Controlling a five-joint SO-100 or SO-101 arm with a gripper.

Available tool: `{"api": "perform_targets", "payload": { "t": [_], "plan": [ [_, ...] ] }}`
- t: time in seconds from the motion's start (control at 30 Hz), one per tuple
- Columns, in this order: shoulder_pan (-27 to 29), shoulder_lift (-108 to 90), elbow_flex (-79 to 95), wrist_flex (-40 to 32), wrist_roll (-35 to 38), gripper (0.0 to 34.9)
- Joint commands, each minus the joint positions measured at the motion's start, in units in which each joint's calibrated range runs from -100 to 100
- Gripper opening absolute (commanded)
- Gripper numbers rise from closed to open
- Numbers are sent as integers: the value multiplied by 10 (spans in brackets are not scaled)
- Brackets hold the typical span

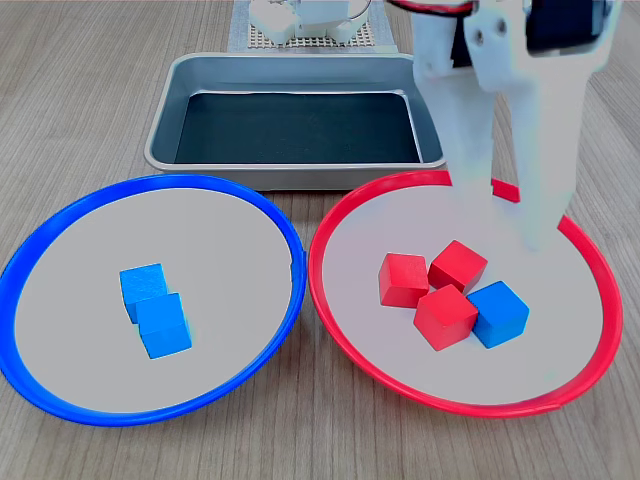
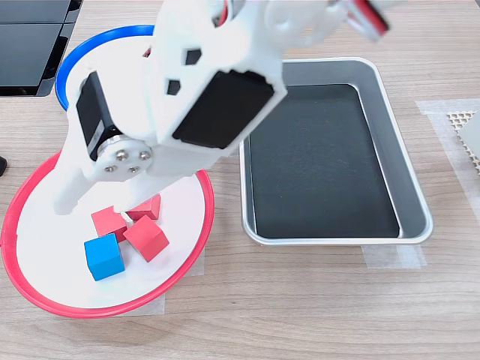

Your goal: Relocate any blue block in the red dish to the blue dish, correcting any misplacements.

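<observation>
Now, blue block [image 1: 498, 313]: it sits in the red dish [image 1: 345, 215], at the first exterior view's right edge of the cluster, touching one red cube.
Claw [image 1: 505, 218]: I see it hanging over the far part of the red dish, fingers spread apart, holding nothing.
Step in hand: I judge this as the approach to the stray block, not yet a grasp.
How I'd do it well: bring the fingers down on the block's two free faces, keeping clear of the red cubes [image 1: 430, 285], so nothing gets dragged along.
Risk: the neighbouring cube touches it, so a skewed descent may nudge the pile.
Destination: the blue dish [image 1: 60, 225], just beside the red one, already holds two blue cubes [image 1: 155, 308]; I'd aim for bare floor.
Shapes and surfaces: the blocks are plain, sharp-edged, matte cubes; both dishes are round and shallow with glossy rims and flat pale insides.
Beyond: a rectangular metal tray [image 2: 390, 135] with a dark floor, on a wood-grain table [image 2: 315, 300].
</observation>
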Motion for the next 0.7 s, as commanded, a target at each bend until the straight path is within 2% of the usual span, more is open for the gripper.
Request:
{"api": "perform_targets", "payload": {
  "t": [0.0,0.67],
  "plan": [
    [-8,13,-37,2,0,117],
    [-20,94,-92,9,-3,122]
  ]
}}
